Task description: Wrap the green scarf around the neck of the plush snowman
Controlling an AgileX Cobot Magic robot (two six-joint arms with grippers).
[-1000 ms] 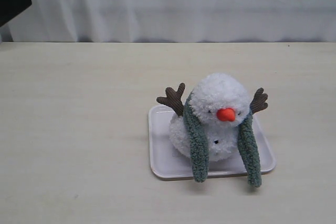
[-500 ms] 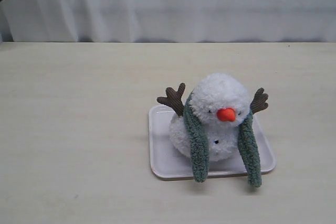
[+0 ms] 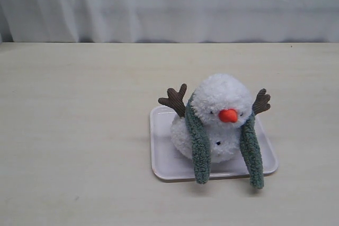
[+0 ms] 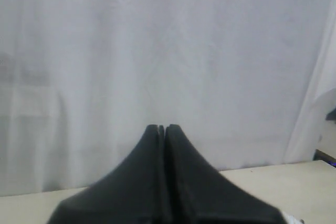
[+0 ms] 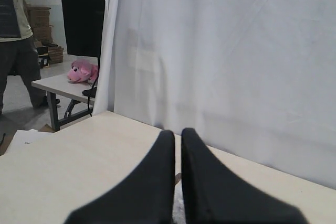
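Ext cam: raised, at table (image 3: 79, 130) front, tilted down, facing curtain (image 3: 169, 3); plush snowman (image 3: 220, 115) fairly near. L wrist cam: low, roughly level, sights over left gripper (image 4: 163, 128) at curtain. R wrist cam: likewise over right gripper (image 5: 177, 132), across table. All 3 share table + curtain.

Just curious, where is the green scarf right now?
In the exterior view, right of centre, the green scarf hangs on the plush snowman, one end down each side of its face.
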